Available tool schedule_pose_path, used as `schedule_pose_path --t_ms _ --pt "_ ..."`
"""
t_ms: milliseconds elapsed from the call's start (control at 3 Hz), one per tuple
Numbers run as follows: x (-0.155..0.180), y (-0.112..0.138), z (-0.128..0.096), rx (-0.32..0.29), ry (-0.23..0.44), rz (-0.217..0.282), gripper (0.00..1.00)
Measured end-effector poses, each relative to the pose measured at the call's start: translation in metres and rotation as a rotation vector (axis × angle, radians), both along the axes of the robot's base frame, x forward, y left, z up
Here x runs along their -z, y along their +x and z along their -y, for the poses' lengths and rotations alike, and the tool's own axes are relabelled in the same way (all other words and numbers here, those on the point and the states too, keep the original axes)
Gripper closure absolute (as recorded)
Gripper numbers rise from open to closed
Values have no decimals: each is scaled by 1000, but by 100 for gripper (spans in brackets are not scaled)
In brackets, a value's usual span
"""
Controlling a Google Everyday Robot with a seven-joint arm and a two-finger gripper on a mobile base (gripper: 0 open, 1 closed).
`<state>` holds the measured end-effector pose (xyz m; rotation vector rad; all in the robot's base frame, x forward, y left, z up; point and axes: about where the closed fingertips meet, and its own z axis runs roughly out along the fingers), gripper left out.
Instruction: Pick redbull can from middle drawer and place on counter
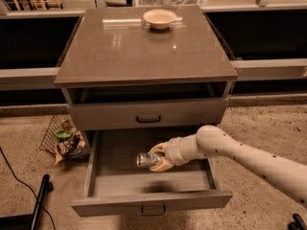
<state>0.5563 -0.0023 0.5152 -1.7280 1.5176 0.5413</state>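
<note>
— Lower centre of frame, inside the open middle drawer: gripper pinching the redbull can between its fingers.

— Can's attitude?

— On its side, silvery end facing left. A shadow on the drawer floor beneath suggests it hangs just clear; can't be sure.

— Why the low reach?

— Arm enters from the right, over the drawer's side wall, probably to stay under the upper drawer.

— Destination?

— Counter, upper centre. Cream bowl sits at its far edge, so the near part looks the likelier spot.
</note>
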Motion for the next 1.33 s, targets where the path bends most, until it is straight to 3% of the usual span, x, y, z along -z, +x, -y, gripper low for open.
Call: schedule_pose_path --t_ms 333,1000,1333 --pt "-49 -28 -3 -153 -42 82 100" --pt "-59 -34 -3 -187 -56 96 100" --pt "-98 -33 4 -196 -100 127 100"
